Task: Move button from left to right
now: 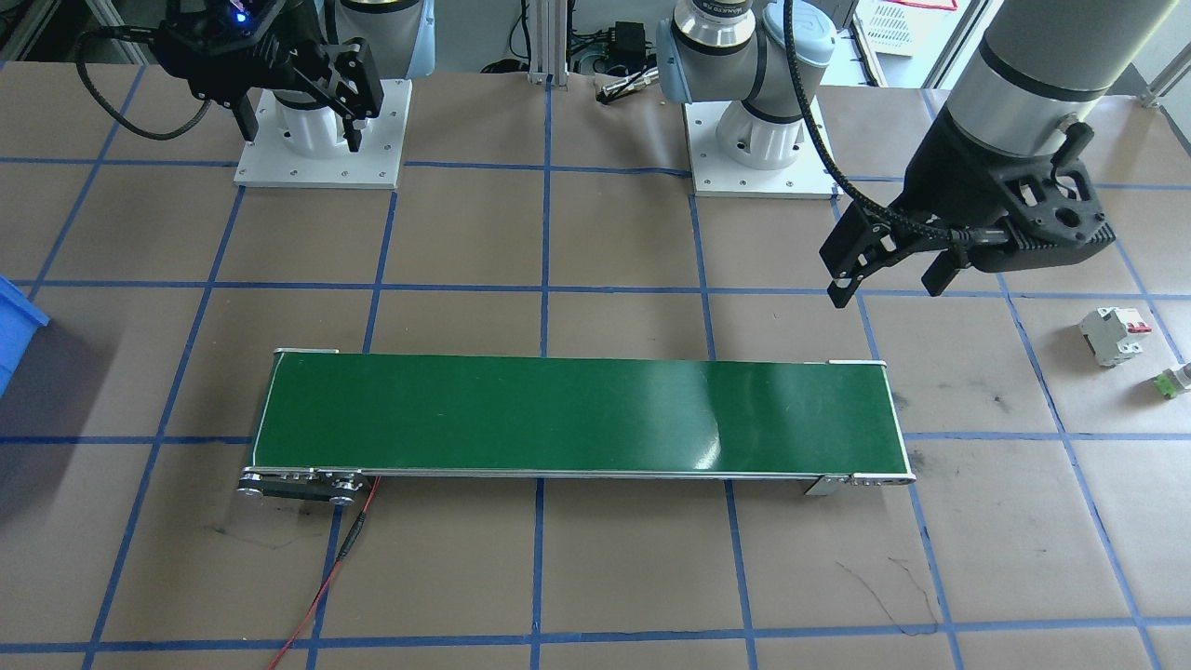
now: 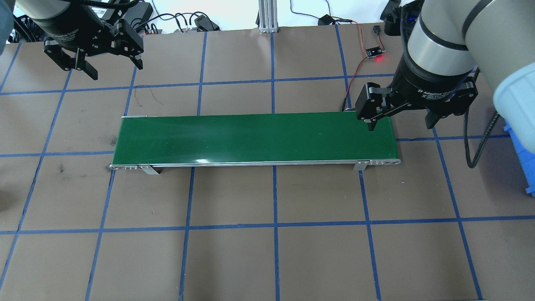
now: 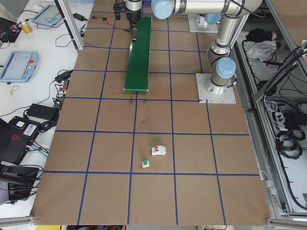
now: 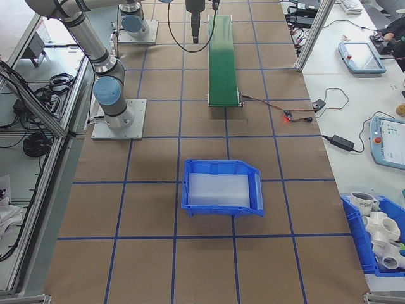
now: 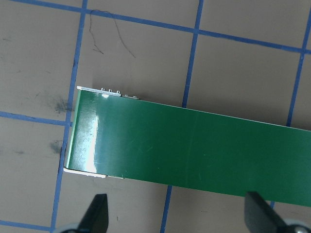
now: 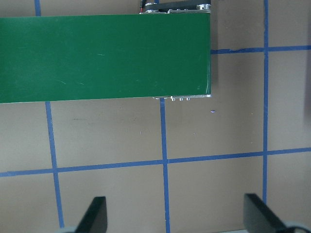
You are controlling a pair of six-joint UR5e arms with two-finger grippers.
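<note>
Nothing done yet: button (image 1: 1168, 382) sits untouched on the table (image 1: 595, 577), both grippers' jaws wide open, empty, well apart from it.

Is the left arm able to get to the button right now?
Probably yes: the button lies bare on the table beside the breaker, and the open left gripper hangs above with nothing between.

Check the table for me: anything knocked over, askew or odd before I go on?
Nothing stands out. The button lies on the table beside the breaker, clear of the empty belt. Both pincers, left and right, hang open and hold nothing.
</note>
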